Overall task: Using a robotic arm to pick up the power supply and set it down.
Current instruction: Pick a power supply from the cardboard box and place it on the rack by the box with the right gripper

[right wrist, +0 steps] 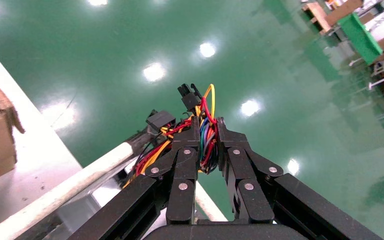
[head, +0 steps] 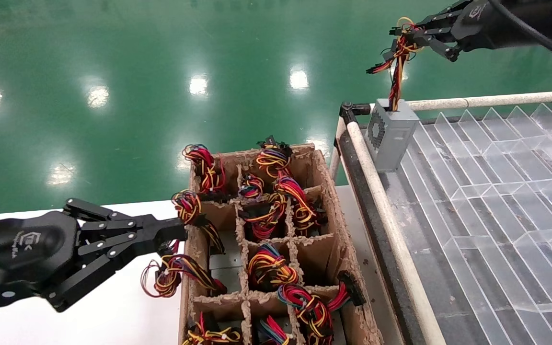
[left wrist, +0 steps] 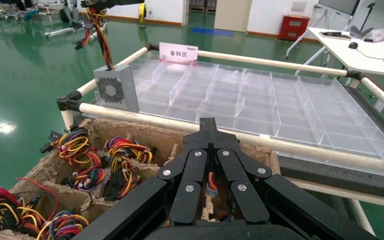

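The power supply [head: 391,134] is a small grey box with a honeycomb grille, standing at the corner of the clear divider tray [head: 487,158]. In the left wrist view the power supply [left wrist: 116,90] stands in that same corner. Its red, yellow and black wires [head: 397,72] run straight up to my right gripper [head: 402,37], which is shut on the bundle. In the right wrist view that gripper [right wrist: 208,129] pinches the wires [right wrist: 206,145] between its fingers. I cannot tell if the box rests on the tray or hangs just above it. My left gripper [head: 178,230] is shut on nothing beside the cardboard box.
A cardboard box [head: 333,211] with pulp dividers holds several more wire bundles [head: 271,268]. White pipe rails [head: 381,201] frame the tray's cart. A small sign [left wrist: 178,52] stands on the far rail. A white tabletop [head: 113,316] lies under my left gripper [left wrist: 208,123].
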`<state>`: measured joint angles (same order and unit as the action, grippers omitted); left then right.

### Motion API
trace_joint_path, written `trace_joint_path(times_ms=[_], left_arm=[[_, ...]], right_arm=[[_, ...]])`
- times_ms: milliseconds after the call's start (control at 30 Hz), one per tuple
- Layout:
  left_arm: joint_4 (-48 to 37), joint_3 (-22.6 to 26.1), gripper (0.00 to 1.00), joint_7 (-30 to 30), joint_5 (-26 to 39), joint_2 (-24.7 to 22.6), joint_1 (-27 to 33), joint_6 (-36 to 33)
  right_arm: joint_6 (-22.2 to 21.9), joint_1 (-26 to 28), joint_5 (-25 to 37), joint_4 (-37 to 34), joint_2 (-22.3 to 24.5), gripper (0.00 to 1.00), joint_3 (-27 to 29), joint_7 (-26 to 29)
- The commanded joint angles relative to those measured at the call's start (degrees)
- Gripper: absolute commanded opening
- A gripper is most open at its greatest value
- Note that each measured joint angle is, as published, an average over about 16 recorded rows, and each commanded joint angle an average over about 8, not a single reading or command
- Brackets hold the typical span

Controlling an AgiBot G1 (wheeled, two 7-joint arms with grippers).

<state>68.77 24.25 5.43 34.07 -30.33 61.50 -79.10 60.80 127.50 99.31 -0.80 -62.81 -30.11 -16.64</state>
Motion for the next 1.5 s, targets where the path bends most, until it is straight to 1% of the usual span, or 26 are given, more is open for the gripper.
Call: trace_joint_path(times_ms=[33, 167, 300, 400, 600, 733, 933, 1500], left_arm=[[0.0, 0.0, 0.0, 0.0, 0.0, 0.0, 0.0, 0.0], [0.0, 0.0, 0.0, 0.0, 0.0, 0.0, 0.0, 0.0], [0.0, 0.0, 0.0, 0.0, 0.0, 0.0, 0.0, 0.0], [0.0, 0.0, 0.0, 0.0, 0.0, 0.0, 0.0, 0.0], [0.0, 0.0, 0.0, 0.0, 0.0, 0.0, 0.0, 0.0], [0.0, 0.0, 0.0, 0.0, 0.0, 0.0, 0.0, 0.0], [0.0, 0.0, 0.0, 0.0, 0.0, 0.0, 0.0, 0.0], [0.0, 0.0, 0.0, 0.0, 0.0, 0.0, 0.0, 0.0]], right_arm=[[-0.3, -0.2, -0.1, 0.1, 0.0, 0.0, 0.1, 0.0], [-2.0, -1.1, -0.7, 0.3, -0.5, 0.0, 0.5, 0.1], [-4.7, -2.3, -1.5, 0.3, -1.3, 0.0, 1.1, 0.5], [-7.8, -3.3, -2.1, 0.3, -2.1, 0.0, 1.4, 0.8], [-15.9, -5.5, -2.9, 0.5, -3.9, 0.0, 2.0, 1.4], [-19.4, -6.4, -3.3, 0.6, -4.7, 0.0, 2.2, 1.5], [-21.0, -6.2, -2.8, 0.7, -4.8, 0.0, 1.9, 1.5], [-21.0, -7.8, -2.6, 0.4, -6.0, 0.0, 1.8, 2.1]])
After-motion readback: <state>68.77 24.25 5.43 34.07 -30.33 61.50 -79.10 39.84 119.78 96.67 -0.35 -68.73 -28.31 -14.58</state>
